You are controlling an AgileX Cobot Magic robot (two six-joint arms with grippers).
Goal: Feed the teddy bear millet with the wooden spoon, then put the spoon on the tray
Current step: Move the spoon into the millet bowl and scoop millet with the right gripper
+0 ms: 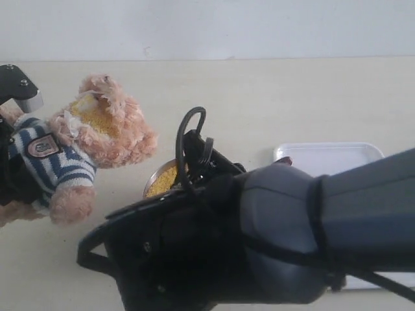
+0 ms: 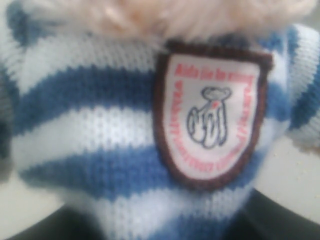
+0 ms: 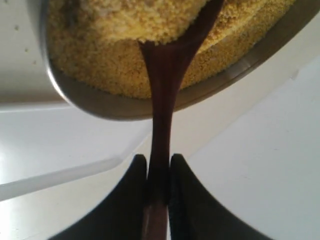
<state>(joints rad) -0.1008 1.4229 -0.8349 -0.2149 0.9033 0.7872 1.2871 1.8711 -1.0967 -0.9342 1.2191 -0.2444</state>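
Right tool (image 3: 157, 175) clamped on one wooden spoon (image 3: 162, 100); left tool (image 2: 155, 226) grips one teddy bear (image 1: 78, 149); one millet (image 3: 115, 60) bowl (image 3: 100, 104), one tray (image 1: 331, 155).

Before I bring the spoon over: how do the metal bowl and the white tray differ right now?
The metal bowl is round and grey; the tray is rectangular and white, with rounded corners. The bowl holds millet, with the tip of the wooden spoon in it; no millet shows on the tray's visible part. Both are shallow and rest on the table.
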